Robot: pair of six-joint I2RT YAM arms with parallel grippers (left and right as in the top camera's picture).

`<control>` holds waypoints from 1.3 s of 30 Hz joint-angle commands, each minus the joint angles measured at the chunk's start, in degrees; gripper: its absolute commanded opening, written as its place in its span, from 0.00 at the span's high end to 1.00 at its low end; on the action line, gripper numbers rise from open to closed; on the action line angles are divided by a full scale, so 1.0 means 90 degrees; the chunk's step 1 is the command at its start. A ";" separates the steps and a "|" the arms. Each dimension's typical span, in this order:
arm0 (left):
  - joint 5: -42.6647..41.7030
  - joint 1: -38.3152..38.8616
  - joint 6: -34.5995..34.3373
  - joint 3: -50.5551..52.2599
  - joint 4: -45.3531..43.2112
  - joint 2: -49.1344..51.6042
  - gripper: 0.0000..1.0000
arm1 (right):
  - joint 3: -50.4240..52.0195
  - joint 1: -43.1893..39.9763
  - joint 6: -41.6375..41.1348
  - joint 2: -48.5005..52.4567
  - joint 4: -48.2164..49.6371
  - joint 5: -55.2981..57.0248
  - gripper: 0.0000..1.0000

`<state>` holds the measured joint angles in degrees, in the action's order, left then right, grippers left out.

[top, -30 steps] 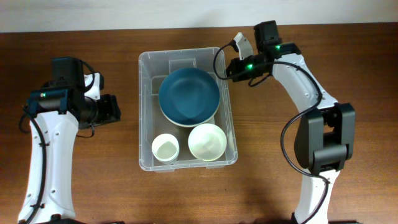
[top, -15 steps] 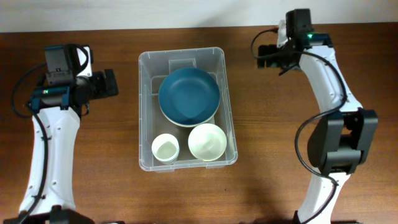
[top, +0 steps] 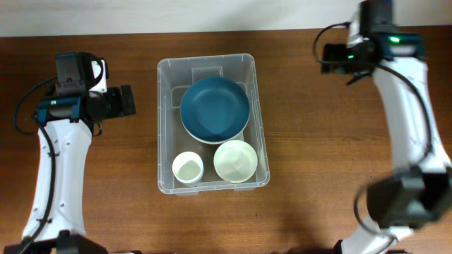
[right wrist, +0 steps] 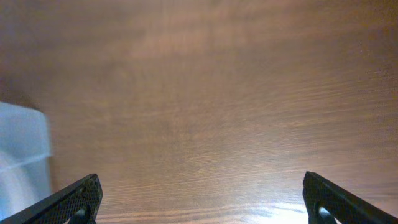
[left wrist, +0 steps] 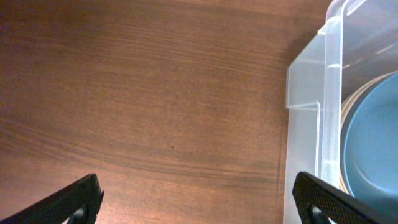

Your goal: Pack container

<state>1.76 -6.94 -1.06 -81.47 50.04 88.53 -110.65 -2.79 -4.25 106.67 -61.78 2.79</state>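
The container [top: 162, 127], a large clear plastic bin, stands mid-table. It holds a dark blue plate [top: 215, 109] at the back, a small white cup [top: 188, 168] at front left and a pale green bowl [top: 235, 160] at front right. To its left, my left gripper [top: 131, 101] is open and empty. In the left wrist view the left gripper [left wrist: 199, 205] is spread over bare wood, with the container wall [left wrist: 305, 124] and the plate [left wrist: 373, 143] at right. My right gripper [top: 326, 58] is open and empty, well right of the bin. The right wrist view shows the right gripper [right wrist: 202, 199] over wood, a container corner [right wrist: 25, 137] at left.
The wooden table [top: 304, 155] runs wide on both sides of the bin. A pale wall strip [top: 212, 14] borders its far edge. Both arms' white links reach back to the near edge.
The right gripper has opened and pulled away from the bin's back right corner, moving right and toward the far edge. The left gripper has opened wider and shifted slightly toward the back.
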 commanded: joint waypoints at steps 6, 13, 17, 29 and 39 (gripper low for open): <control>-0.0100 0.0177 0.0124 0.1331 -0.0095 -0.2365 0.00 | 0.1571 -0.0068 -0.0413 -0.2601 0.0153 0.0058 0.01; -0.0546 0.0177 0.0024 0.3208 -0.0495 -0.5401 0.00 | 0.5518 -0.0068 -0.0418 -0.6200 0.1389 0.0080 0.01; -0.0559 0.0177 -0.0204 0.3682 -0.0170 -0.6358 0.00 | 0.6688 -0.0068 -0.0418 -0.8024 0.1256 0.0080 0.01; -0.0556 0.0175 -0.0238 0.3762 0.0265 -0.6572 0.00 | 0.7111 -0.0068 -0.0418 -0.9687 0.0814 0.0078 0.01; -0.0556 0.0177 -0.0238 0.3762 0.0265 -0.6572 0.00 | 0.7111 -0.0068 -0.0418 -0.9690 0.0797 0.0080 0.01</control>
<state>-2.61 -5.41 -2.66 -47.88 52.53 29.61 -47.00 -3.33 -7.55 19.92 -54.46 3.01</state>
